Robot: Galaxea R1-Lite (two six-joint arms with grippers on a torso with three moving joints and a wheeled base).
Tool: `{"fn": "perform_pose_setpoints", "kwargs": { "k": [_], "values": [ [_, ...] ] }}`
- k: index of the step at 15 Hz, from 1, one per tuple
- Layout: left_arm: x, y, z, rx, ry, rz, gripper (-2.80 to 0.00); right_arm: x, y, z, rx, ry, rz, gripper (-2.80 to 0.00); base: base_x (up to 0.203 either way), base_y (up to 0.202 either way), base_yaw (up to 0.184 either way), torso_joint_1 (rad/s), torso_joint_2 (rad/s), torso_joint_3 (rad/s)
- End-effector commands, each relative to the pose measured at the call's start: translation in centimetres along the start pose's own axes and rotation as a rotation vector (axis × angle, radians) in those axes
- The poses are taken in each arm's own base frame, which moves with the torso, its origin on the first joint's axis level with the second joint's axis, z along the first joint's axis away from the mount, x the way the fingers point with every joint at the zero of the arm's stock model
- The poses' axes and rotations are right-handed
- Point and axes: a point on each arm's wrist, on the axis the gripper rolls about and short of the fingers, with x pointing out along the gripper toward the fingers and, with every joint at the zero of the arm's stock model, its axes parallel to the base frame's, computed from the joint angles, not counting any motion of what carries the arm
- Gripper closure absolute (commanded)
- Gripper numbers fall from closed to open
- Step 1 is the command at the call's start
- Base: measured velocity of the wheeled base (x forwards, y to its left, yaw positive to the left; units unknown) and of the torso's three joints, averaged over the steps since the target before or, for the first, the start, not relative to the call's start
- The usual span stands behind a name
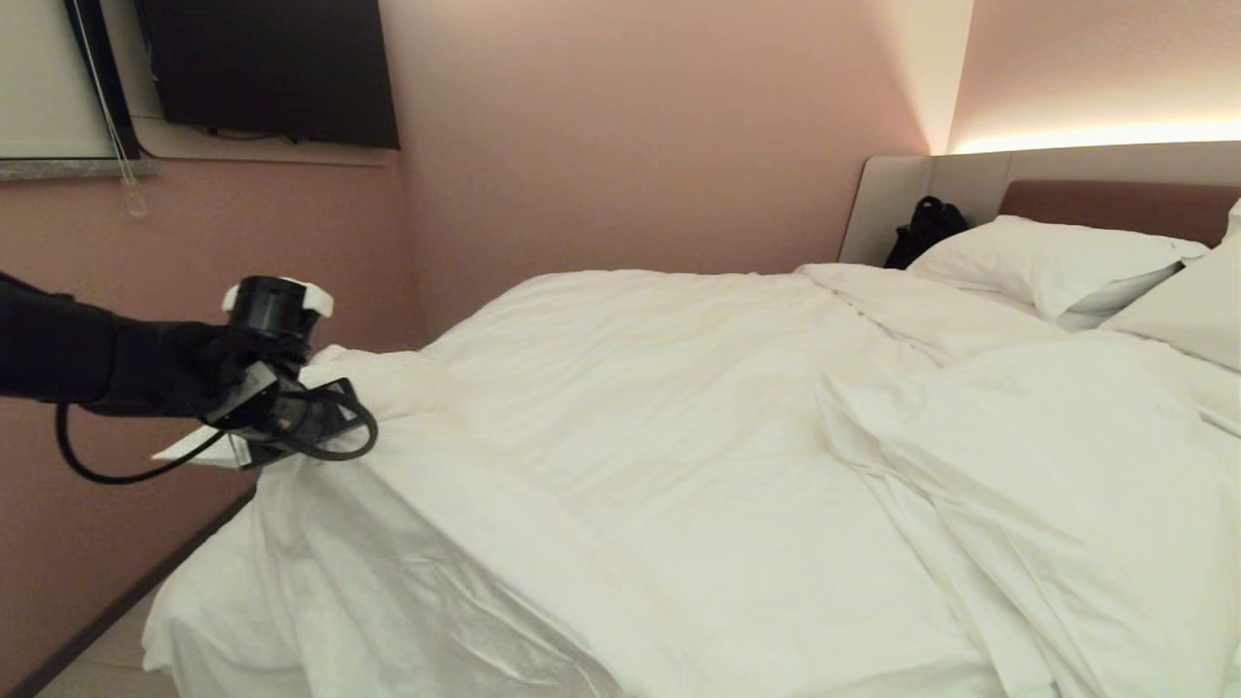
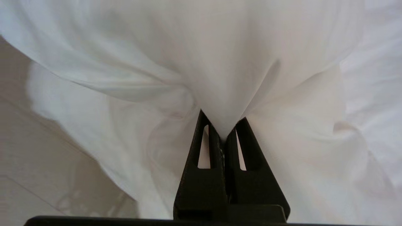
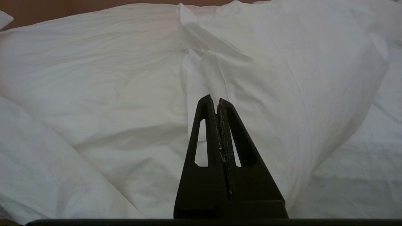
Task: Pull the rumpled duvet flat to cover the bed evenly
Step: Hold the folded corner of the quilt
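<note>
At your eleven o'clock you see a dark television (image 1: 271, 68) mounted on the pink wall (image 1: 630, 136), and at ten o'clock a blind cord (image 1: 124, 145) hangs beside the window. At two o'clock a black bag (image 1: 926, 231) sits in the corner, with white pillows (image 1: 1047, 262) toward three o'clock.

Left pincer (image 1: 325, 427) tips buried in duvet (image 1: 679, 407) folds

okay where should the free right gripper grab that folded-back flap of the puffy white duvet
Probably the flap's pointed corner on the puffy white duvet, coming from the foot end: there the edge stands free and thin. The shut right gripper must open; the left gripper already pinches its own corner.
</note>
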Motion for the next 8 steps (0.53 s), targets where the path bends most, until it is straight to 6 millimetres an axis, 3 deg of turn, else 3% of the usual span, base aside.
{"fn": "perform_pose_setpoints", "kwargs": {
  "k": [1,8],
  "values": [
    [-2.8,2.3,0.2,-0.017,-0.059,0.001,0.00,0.0,0.0,0.0,0.000,0.001,0.000,0.00,0.000,0.000,0.000,0.000,0.00,0.000],
    [-5.9,7.5,-4.5,0.026,-0.100,0.030,0.00,0.0,0.0,0.0,0.000,0.001,0.002,0.00,0.000,0.000,0.000,0.000,0.00,0.000]
  ]
}}
